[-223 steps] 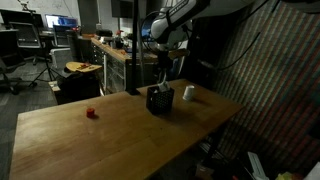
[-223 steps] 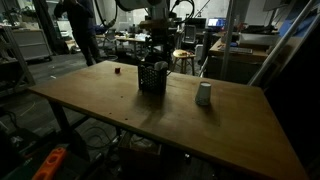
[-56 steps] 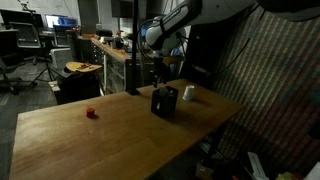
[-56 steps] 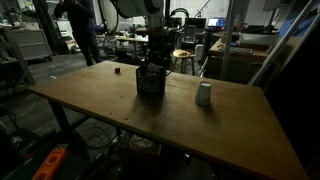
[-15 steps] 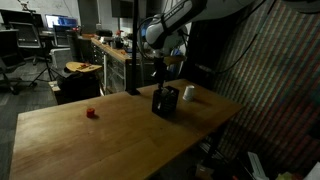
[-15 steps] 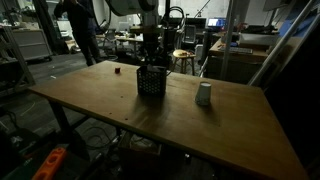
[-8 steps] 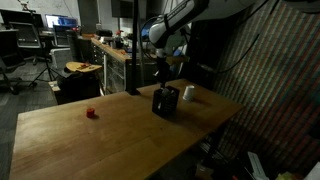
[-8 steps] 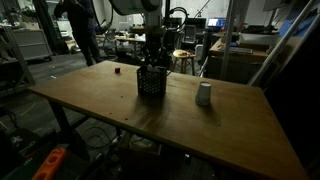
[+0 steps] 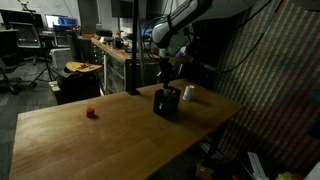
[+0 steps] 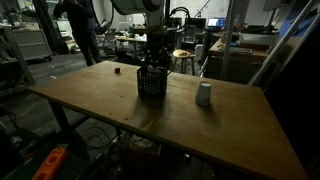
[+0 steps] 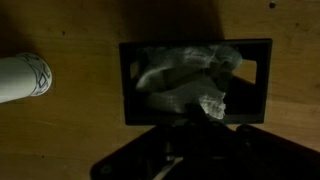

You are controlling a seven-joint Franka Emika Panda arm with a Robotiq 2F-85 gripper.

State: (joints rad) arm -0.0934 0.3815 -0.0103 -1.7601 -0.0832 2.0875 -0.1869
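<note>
A black mesh box point(image 9: 166, 101) stands on the wooden table point(image 9: 100, 145) and shows in both exterior views point(image 10: 151, 80). My gripper point(image 9: 164, 86) hangs straight down onto its top edge point(image 10: 152, 62). In the wrist view the dark fingertips meet, shut, at the box's near wall point(image 11: 190, 122). The box's rim point(image 11: 127, 85) frames white crumpled material point(image 11: 175, 80) inside. The grip itself is lost in shadow.
A white cup point(image 9: 189, 94) stands just beyond the box point(image 10: 204, 94), at the left edge of the wrist view point(image 11: 20, 78). A small red object point(image 9: 91, 113) lies farther off point(image 10: 117, 70). Benches, chairs and a person point(image 10: 80, 25) fill the room behind.
Over the last second the gripper and the box have barely moved. The cup and the red object have stayed put.
</note>
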